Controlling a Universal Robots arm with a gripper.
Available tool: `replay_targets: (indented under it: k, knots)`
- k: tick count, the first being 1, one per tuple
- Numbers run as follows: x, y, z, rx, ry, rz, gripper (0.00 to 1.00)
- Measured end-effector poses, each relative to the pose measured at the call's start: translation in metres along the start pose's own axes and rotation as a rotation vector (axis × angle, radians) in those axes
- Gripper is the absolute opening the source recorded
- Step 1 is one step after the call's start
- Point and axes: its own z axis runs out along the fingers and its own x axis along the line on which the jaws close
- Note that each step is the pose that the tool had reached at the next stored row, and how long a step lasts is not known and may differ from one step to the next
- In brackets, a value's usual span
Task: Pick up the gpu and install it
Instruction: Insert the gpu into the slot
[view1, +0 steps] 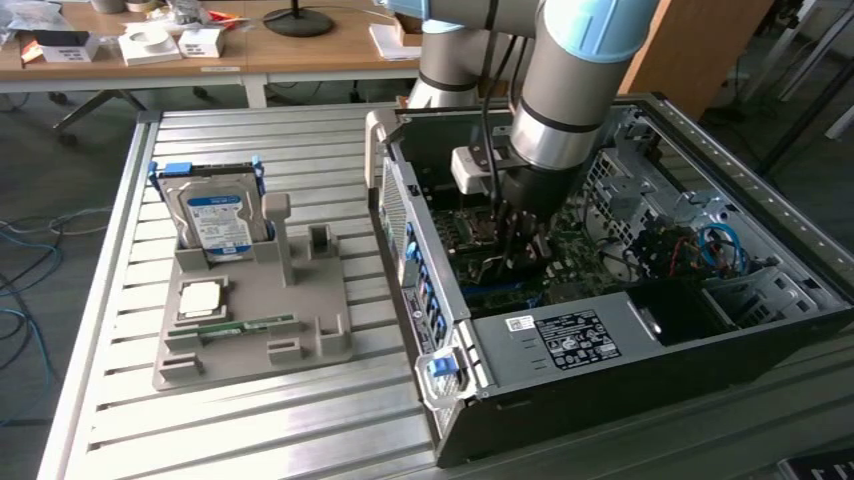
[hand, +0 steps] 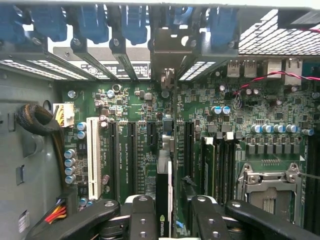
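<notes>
I see my gripper lowered deep inside the open computer case, a black sheet-metal box lying on its side on the ribbed aluminium table. Through the wrist view, the gpu stands on edge between my black, bolt-studded fingers: a thin dark card, glossy along its top edge, running toward the rear slot openings. The fingers flank it closely on both sides, but I cannot tell whether they clamp it or stand just off it. Its lower edge meets the green motherboard among the long black expansion slots; whether it is fully seated I cannot tell.

Room is tight. A white slot and a row of small silver capacitors lie to one side, upright memory sticks and the steel-framed processor socket to the other. In the exterior view, the grey moulded parts tray sits well apart on the exterior view's left, holding the upright silver hard drive.
</notes>
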Motion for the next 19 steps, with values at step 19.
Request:
replay_targets:
  k: [19]
  knots:
    - [-0.002, -0.0003, -0.0492, 0.0000, 0.0000, 0.000, 0.33]
